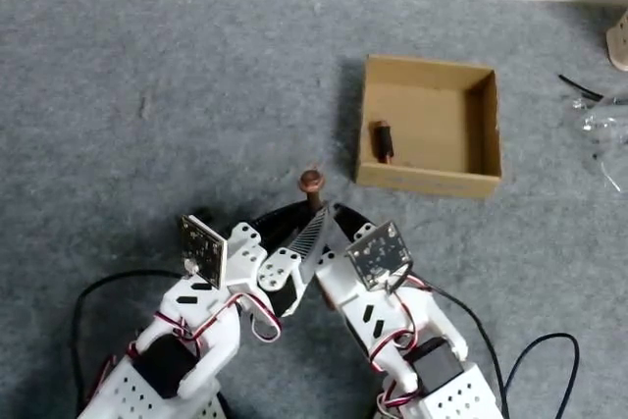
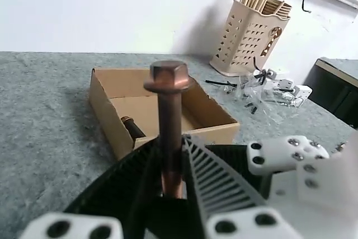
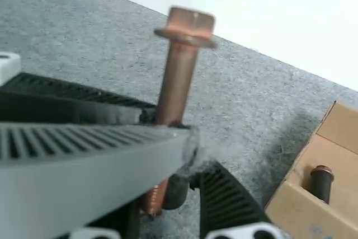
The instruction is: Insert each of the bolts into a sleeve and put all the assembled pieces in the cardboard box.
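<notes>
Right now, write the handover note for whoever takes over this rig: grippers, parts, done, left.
Left gripper: shut on the bolt, holding it upright, head up, just outside a corner of the cardboard box.
Right gripper: at the bolt's lower end; its grip cannot be judged.
Done: one assembled piece lies inside the box.
Left: no sleeve is clearly on this bolt; a dark part by its lower end may be one. Finish the insertion, then put the piece in the box.
</notes>
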Motion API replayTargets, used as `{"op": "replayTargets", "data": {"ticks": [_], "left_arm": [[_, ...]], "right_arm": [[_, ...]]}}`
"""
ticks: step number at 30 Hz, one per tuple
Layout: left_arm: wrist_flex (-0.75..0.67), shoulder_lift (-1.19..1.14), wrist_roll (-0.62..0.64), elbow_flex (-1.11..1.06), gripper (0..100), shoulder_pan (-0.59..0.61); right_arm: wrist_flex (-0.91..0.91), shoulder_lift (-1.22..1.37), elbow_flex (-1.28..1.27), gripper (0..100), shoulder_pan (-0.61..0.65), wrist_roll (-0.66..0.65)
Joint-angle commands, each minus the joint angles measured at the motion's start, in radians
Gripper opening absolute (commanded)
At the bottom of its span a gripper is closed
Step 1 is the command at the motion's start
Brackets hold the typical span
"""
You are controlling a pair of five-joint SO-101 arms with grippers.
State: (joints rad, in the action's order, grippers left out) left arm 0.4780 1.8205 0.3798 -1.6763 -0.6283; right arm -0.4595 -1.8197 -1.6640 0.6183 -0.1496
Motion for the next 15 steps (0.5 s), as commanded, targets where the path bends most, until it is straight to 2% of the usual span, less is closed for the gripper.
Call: {"op": "replayTargets", "data": {"ticks": [1,6,8,12,15], "left_arm": [[0.008,0.002,-0.003,-0.015,1,0.062],[-0.025,-0.002,-0.002,-0.019,4,0.073],[-0.018,-0.005,0.002,-0.019,11,0.073],[0.041,-0.005,0.101,-0.019,28,0.056],[0.064,-0.002,0.104,-0.019,36,0.024]], "right_arm": [[0.048,-0.019,0.022,0.5,-0.068,0.018],[0.050,-0.019,0.021,0.5,-0.073,0.017],[0.050,-0.019,0.021,0.5,-0.073,0.017],[0.050,-0.019,0.019,0.5,-0.073,0.017],[0.050,-0.019,0.018,0.5,-0.073,0.017]]}}
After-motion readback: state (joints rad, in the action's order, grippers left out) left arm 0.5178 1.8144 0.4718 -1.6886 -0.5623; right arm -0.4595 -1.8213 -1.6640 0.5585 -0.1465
